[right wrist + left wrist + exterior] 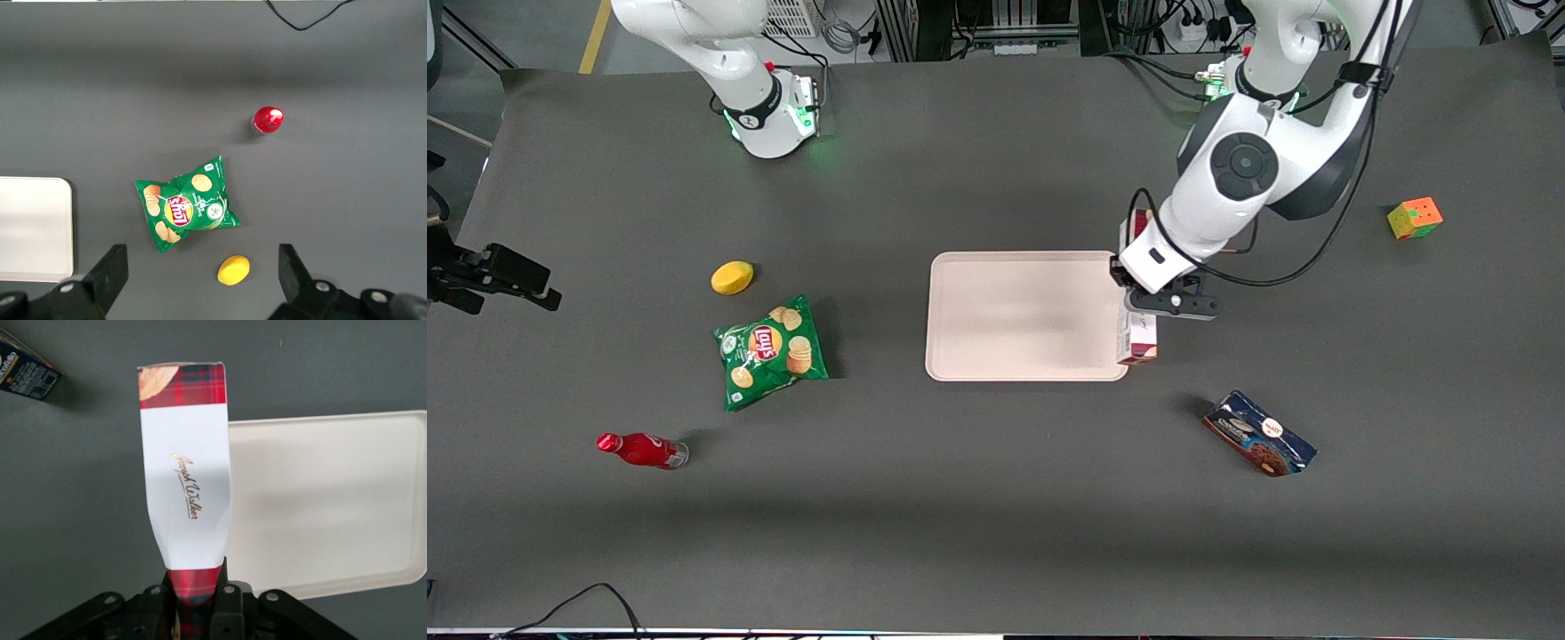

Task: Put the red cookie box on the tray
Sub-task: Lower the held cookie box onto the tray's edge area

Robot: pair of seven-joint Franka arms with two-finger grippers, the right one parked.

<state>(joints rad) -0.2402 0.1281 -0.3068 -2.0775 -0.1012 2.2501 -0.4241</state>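
Pincer (198, 600): clamped the red cookie box (187, 473) around its middle, carrying it lifted.
Position: box hung beside the tray (333, 507) edge, not yet over it.

The gripper (195, 603) has its jaws clamped on the middle of the red cookie box (188, 487), which reaches out from them over the dark worktop (73, 500). The box's broad white face carries gold script, with red plaid at both ends. Its long edge overlaps the rim of the pale tray (327, 507). A dark package (25, 370) lies well apart.
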